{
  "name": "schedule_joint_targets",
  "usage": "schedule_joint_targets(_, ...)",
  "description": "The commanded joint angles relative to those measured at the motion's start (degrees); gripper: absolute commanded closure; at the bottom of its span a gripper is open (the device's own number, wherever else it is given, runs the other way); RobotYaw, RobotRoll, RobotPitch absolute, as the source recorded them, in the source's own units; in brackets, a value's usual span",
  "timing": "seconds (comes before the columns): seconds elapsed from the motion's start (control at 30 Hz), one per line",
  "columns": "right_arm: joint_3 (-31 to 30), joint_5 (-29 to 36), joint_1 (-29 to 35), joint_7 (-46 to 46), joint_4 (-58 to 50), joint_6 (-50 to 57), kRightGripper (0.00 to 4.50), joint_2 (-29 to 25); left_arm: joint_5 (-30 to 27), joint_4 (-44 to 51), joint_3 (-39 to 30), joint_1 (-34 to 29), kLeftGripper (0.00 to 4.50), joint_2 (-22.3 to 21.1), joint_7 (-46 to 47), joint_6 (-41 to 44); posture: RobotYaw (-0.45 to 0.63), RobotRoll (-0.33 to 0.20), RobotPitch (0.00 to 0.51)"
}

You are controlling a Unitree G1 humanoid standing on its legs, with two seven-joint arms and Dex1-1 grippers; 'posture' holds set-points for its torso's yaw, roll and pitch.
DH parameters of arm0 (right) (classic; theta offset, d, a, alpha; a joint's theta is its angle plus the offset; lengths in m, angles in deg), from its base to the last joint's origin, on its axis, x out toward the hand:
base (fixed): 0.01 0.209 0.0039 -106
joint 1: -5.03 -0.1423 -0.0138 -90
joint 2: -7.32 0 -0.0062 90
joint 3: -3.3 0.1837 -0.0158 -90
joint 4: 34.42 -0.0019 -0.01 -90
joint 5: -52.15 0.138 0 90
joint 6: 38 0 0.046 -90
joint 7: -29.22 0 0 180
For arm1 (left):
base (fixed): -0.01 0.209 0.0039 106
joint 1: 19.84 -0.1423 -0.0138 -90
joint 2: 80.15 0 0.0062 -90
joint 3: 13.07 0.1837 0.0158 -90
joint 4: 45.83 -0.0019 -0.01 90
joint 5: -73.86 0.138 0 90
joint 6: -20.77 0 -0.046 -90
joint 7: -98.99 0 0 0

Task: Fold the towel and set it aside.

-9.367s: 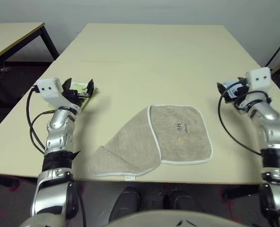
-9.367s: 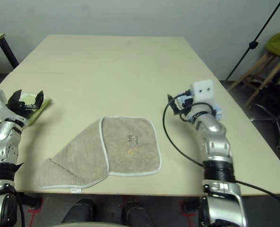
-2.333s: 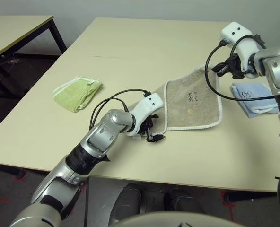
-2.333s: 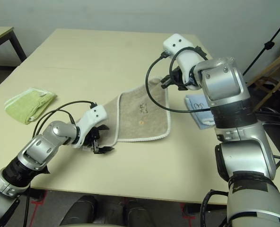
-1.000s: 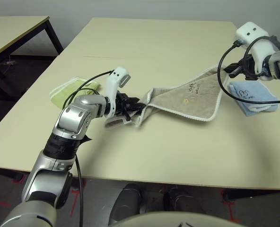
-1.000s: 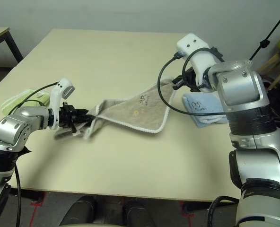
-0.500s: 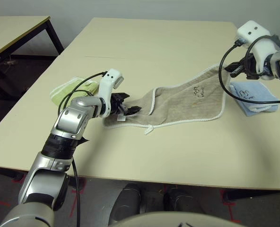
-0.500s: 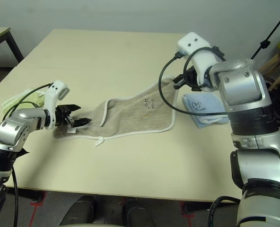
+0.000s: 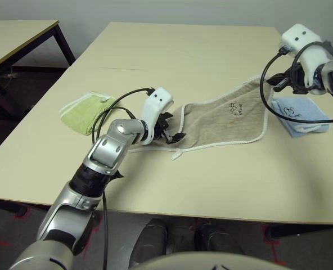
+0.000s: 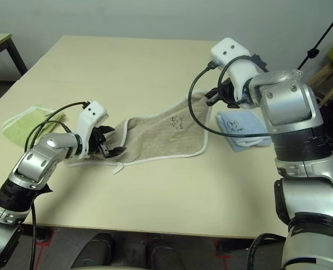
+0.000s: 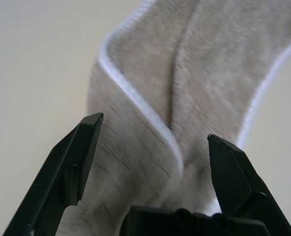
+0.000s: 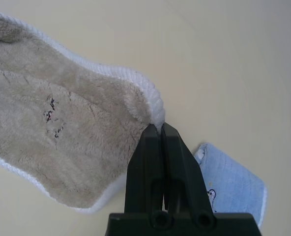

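Towel [image 9: 223, 121] lies stretched at table [image 9: 172, 62] centre. Right gripper [image 12: 155, 132], at 2 o'clock, pinches far corner, raised to keep cloth taut. Left gripper [image 11: 153, 135], at 9 o'clock, jaws wide, straddles near fold, likely to regrasp.

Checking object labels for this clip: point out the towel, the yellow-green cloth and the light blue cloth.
towel [image 9: 225, 118]: left eye view, on its flat middle.
yellow-green cloth [image 9: 79, 108]: left eye view, on its folded top.
light blue cloth [image 9: 301, 115]: left eye view, on its top face.
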Motion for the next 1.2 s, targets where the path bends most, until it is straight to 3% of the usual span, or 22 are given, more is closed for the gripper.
schedule_joint_targets(0.03,0.6,0.3,-0.7,0.0,-1.1,0.0,4.5,-0.5,3.4,-1.5,1.6,-0.8,0.02,-0.1,2.0,-1.9,0.07,0.0,0.075)
schedule_joint_targets(0.3,0.5,0.3,-1.1,0.1,-0.6,-0.4,4.5,-0.1,5.7,-0.6,3.6,-1.1,0.02,-2.0,-0.9,-2.3,0.07,0.0,0.072)
schedule_joint_targets(0.57,0.8,0.4,-1.1,0.3,-0.8,-0.3,4.5,0.0,6.1,2.8,4.9,-2.2,0.02,-1.0,-1.6,0.7,0.07,0.0,0.07)
schedule_joint_targets(1.07,0.9,0.9,-0.9,0.4,-2.0,-0.2,4.5,0.3,8.7,-5.6,3.6,-1.8,0.02,-1.4,-0.2,-4.3,0.06,0.0,0.065)
schedule_joint_targets(1.13,1.0,1.0,-0.9,0.5,-2.0,-0.2,4.5,0.3,8.6,-5.9,3.3,-2.0,0.12,-1.1,-0.3,-4.6,0.06,0.0,0.064)
schedule_joint_targets(1.2,1.1,1.0,-0.9,0.5,-2.0,-0.2,4.5,0.3,8.4,-6.0,2.6,-2.2,0.72,-0.6,-0.1,-4.8,0.06,0.0,0.063)
